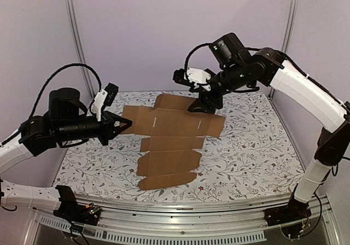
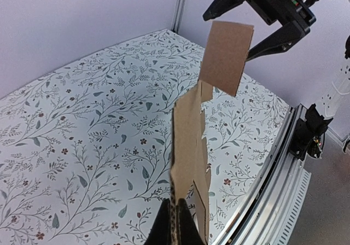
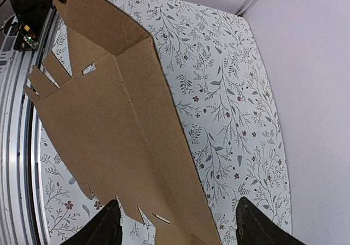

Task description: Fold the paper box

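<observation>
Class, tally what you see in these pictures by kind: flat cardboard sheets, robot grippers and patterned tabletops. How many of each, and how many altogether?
Cardboard sheets, the paper box: 1
Grippers, the left gripper and the right gripper: 2
Patterned tabletops, the floral table: 1
Total: 4

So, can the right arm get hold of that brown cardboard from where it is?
Probably yes: the right end effector hangs open at the far flap of the paper box, a finger on each side and the flap between. The left end effector is shut on the opposite end.
</observation>
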You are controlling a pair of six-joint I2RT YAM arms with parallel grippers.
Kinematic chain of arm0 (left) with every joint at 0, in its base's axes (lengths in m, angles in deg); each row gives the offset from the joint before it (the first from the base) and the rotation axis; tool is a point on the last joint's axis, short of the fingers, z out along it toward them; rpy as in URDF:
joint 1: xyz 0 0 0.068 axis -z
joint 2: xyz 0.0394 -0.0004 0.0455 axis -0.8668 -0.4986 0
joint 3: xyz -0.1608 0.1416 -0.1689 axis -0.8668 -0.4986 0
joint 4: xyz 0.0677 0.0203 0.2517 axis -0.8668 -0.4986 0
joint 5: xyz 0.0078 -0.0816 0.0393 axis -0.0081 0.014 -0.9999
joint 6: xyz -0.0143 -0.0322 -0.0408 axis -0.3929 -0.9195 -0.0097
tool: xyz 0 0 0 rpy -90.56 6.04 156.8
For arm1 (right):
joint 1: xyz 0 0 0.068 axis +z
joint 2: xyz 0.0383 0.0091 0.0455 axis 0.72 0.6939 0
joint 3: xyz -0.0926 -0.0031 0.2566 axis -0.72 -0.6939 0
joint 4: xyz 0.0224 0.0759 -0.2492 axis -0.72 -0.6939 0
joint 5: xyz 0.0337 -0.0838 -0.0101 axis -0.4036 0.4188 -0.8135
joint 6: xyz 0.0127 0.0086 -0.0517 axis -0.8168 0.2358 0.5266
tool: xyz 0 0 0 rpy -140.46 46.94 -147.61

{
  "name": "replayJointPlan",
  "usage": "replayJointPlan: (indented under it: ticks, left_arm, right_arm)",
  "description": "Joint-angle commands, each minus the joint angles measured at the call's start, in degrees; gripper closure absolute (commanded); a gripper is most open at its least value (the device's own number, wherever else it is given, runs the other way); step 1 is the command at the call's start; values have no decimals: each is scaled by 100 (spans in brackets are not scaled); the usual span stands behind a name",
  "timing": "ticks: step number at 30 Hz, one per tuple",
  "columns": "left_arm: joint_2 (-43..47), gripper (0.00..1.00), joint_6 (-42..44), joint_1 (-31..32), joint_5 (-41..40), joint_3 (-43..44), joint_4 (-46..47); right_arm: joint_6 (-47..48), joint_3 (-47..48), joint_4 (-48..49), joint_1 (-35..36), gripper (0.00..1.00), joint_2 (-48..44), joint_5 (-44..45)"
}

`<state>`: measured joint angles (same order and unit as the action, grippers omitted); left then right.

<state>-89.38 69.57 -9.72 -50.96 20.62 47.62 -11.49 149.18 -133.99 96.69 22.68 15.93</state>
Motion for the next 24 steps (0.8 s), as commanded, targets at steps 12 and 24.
replayJointPlan:
  ticks: [12, 24]
  left_arm:
    - [-12, 100, 143, 261, -191, 12, -80]
    - [-23, 100, 148, 298, -379, 22, -118]
  right_arm:
    - [332, 433, -591, -172, 46, 410, -416]
    - [280, 434, -692, -172, 81, 405, -575]
